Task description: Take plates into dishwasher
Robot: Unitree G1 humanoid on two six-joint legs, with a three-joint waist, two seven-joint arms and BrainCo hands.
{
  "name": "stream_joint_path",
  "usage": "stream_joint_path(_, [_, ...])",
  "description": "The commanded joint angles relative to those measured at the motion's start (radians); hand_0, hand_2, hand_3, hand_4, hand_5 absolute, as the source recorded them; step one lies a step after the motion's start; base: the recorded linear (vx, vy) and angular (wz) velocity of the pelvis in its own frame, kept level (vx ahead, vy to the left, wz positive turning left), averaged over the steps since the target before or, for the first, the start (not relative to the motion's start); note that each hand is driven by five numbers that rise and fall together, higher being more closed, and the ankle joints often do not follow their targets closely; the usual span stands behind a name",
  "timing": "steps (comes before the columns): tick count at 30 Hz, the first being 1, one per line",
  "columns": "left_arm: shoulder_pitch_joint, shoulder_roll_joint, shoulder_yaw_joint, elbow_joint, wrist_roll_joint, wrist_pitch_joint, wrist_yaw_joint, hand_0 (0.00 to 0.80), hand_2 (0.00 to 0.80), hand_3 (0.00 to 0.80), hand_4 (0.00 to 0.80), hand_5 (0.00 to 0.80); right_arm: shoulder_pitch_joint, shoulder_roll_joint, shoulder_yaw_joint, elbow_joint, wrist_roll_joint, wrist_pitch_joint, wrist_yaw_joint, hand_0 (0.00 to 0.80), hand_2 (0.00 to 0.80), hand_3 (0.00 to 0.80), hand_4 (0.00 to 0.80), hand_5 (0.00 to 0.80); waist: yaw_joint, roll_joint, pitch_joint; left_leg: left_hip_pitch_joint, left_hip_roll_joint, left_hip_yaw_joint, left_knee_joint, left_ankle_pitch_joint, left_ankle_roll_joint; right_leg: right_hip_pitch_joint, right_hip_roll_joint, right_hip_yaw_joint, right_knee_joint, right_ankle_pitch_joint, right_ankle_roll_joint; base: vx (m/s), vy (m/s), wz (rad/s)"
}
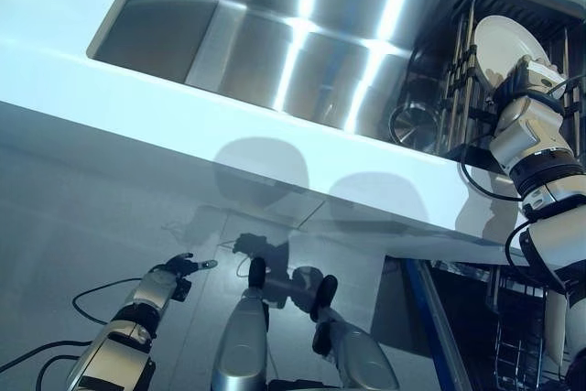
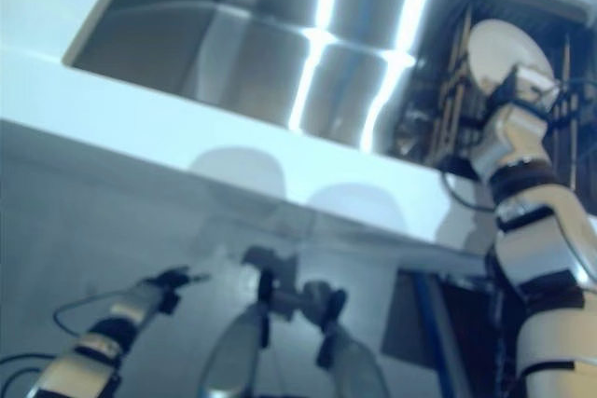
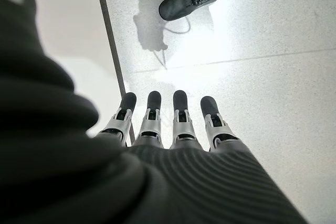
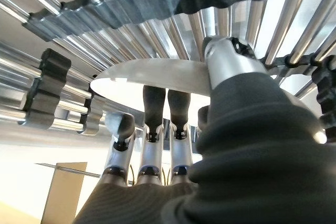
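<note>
Right wrist view shows the right hand (image 4: pixel 157 145) pinching a white plate (image 4: pixel 152 77), fingers under, thumb over, still at the dish rack (image 1: pixel 467 89) by the sink (image 1: pixel 275 34). Dishwasher basket (image 1: pixel 517 336) awaits, near right. Left hand (image 1: pixel 179 267) hangs empty, fingers straight.

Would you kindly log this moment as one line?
right hand: shut on white plate at drying rack | left hand: open, idle, low over floor

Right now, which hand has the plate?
The right hand, up at the drying rack in the sink, fingers and thumb pinching the white plate. The left hand hangs low over the floor, holding nothing.
</note>
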Motion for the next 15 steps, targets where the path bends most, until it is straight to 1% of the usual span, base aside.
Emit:
stream_joint_path(1, [0.024,0.001,-0.059,0.012,-0.017,-0.021,0.005,0.0,0.0,0.0,0.0,0.0,-0.061,-0.105,0.044,-0.039,-0.018,0.006,-0.034,0.8,0.8,0.8,0.8,0.8,-0.006,0.027,-0.037,0.016,0.038,0.053,0.053,-0.058,-0.019,-0.066,0.008,0.024,0.218,-0.191,-0.003,0.0,0.0,0.0])
stream_joint_path(7, [0.033,0.004,-0.054,0.009,-0.013,-0.03,-0.006,0.0,0.0,0.0,0.0,0.0,-0.061,-0.114,0.048,-0.062,-0.032,0.004,-0.036,0.8,0.8,0.8,0.8,0.8,-0.008,0.024,-0.041,0.022,0.037,0.057,0.05,-0.06,-0.017,-0.064,0.009,0.028,0.217,-0.19,-0.002,-0.001,0.006,0.0])
stream_joint_path(15, [0.046,0.0,-0.051,0.004,-0.012,-0.036,-0.011,0.0,0.0,0.0,0.0,0.0,-0.049,-0.125,0.046,-0.102,-0.04,-0.034,-0.096,0.8,0.8,0.8,0.8,0.8,-0.013,0.013,-0.058,0.048,0.028,0.065,0.03,-0.064,-0.013,-0.043,0.014,0.036,0.192,-0.183,0.003,-0.01,0.039,-0.01])
